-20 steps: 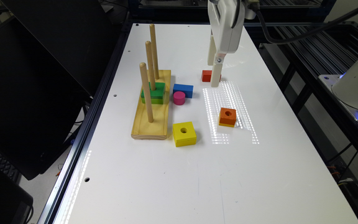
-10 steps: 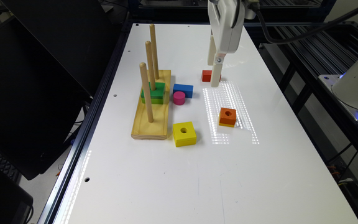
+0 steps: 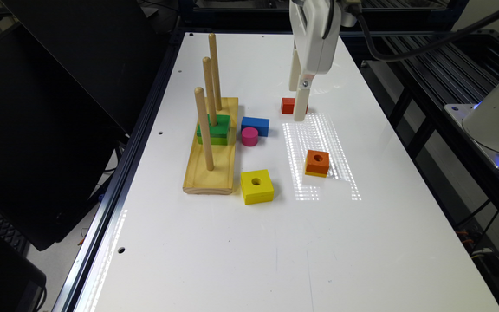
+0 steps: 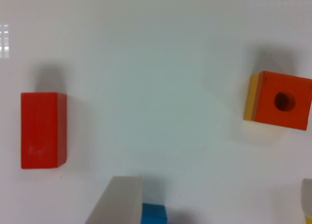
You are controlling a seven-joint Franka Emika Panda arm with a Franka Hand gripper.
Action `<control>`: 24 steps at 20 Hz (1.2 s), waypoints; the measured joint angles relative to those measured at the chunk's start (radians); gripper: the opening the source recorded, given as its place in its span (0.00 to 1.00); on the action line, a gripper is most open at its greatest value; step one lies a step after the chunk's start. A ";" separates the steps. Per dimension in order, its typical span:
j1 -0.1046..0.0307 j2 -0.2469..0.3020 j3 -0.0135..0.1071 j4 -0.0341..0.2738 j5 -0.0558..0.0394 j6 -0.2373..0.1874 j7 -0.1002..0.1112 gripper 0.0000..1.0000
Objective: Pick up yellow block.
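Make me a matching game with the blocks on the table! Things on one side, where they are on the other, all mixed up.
Things:
1. yellow block
2. green block
3. pink cylinder
4. red block

Places:
A. threaded on a peg of the wooden base
B. right by the gripper
C. in front of the blue block
D. lying beside the near end of the wooden base

Pairs: 1-D, 2-A, 3-C, 4-B

A white table (image 3: 241, 260) holds a wooden peg base (image 3: 211, 149) near one long edge, a green block (image 3: 214, 126) on its middle peg. Beside it lie a blue block (image 3: 255, 125), pink cylinder (image 3: 249, 136), red block (image 3: 287, 105) and orange block (image 3: 317, 162).
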 joint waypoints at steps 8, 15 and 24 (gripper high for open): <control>0.000 0.000 0.009 0.007 0.0006 0.000 0.004 1.00; 0.001 0.016 0.028 0.034 0.0026 0.000 0.019 1.00; 0.001 0.122 0.070 0.146 -0.0004 0.000 0.060 1.00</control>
